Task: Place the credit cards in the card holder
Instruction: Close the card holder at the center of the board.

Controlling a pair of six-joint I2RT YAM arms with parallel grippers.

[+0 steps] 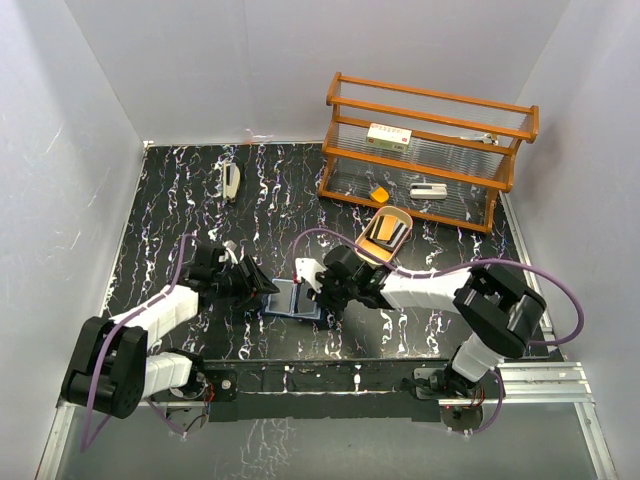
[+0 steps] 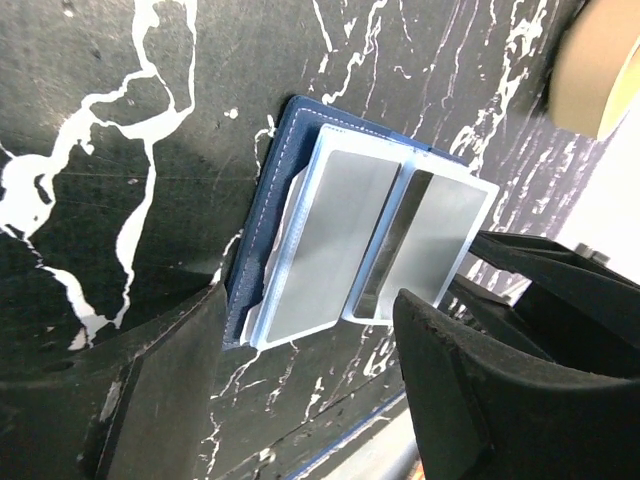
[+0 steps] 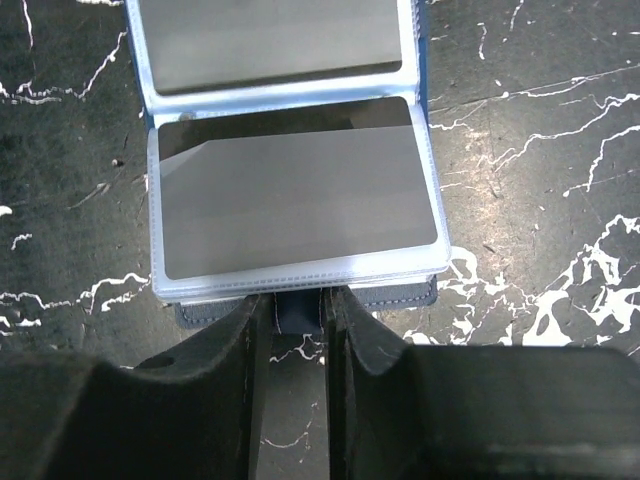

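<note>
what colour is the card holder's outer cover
Navy blue, with pale stitching along the edge of the card holder. It shows best in the left wrist view.

Lab test cell; white walls (image 1: 250, 60) enclose marbled table (image 1: 180, 200).

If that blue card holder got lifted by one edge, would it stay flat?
Probably not: the card holder lies open with stacked clear sleeves, so it would likely flop or fan. The glossy plastic looks slippery. It seems thin and light, easy to slide on the table.
</note>
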